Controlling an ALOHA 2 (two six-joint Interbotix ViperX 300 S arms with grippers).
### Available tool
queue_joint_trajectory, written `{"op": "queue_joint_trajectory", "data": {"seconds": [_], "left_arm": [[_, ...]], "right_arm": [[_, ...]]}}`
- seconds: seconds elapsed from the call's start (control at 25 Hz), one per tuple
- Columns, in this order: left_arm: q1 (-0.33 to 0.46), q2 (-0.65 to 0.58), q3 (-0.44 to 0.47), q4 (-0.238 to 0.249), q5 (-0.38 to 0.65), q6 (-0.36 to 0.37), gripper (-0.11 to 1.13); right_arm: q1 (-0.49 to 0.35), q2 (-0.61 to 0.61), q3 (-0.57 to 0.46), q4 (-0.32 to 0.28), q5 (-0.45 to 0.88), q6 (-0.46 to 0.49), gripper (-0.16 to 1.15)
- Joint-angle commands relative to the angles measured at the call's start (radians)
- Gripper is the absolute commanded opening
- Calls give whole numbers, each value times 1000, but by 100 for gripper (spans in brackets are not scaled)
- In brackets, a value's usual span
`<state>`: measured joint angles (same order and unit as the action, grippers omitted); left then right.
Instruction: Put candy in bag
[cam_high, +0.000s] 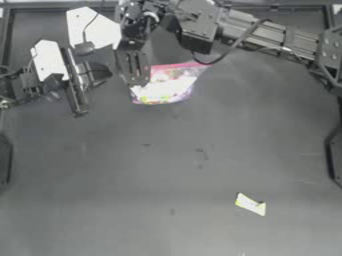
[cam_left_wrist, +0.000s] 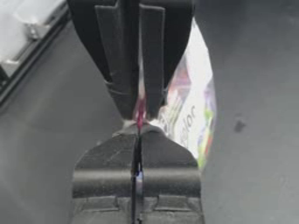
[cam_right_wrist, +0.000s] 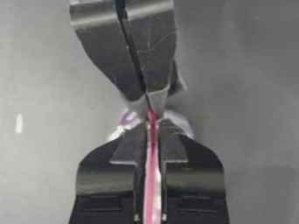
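I have both grippers clenched on the bag's pink rim at the far side of the table, nose to nose: my left gripper and right gripper each pinch the strip from opposite sides. The candy lies well apart, near the table's front right. My worry: both hands are busy, so nothing is free to fetch it. The bag's mouth is still shut.
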<state>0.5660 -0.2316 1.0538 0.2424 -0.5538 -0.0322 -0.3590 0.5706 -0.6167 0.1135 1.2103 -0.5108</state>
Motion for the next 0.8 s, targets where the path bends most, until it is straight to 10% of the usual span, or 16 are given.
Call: {"op": "queue_joint_trajectory", "data": {"seconds": [0.04, 0.8], "left_arm": [[0, -44, -18, 2, -3, 2, 4], [2, -44, -18, 2, 3, 2, 4]], "right_arm": [[-5, -28, -5, 5, 2, 2, 26], [-43, -172, 244, -2, -117, 0, 16]]}}
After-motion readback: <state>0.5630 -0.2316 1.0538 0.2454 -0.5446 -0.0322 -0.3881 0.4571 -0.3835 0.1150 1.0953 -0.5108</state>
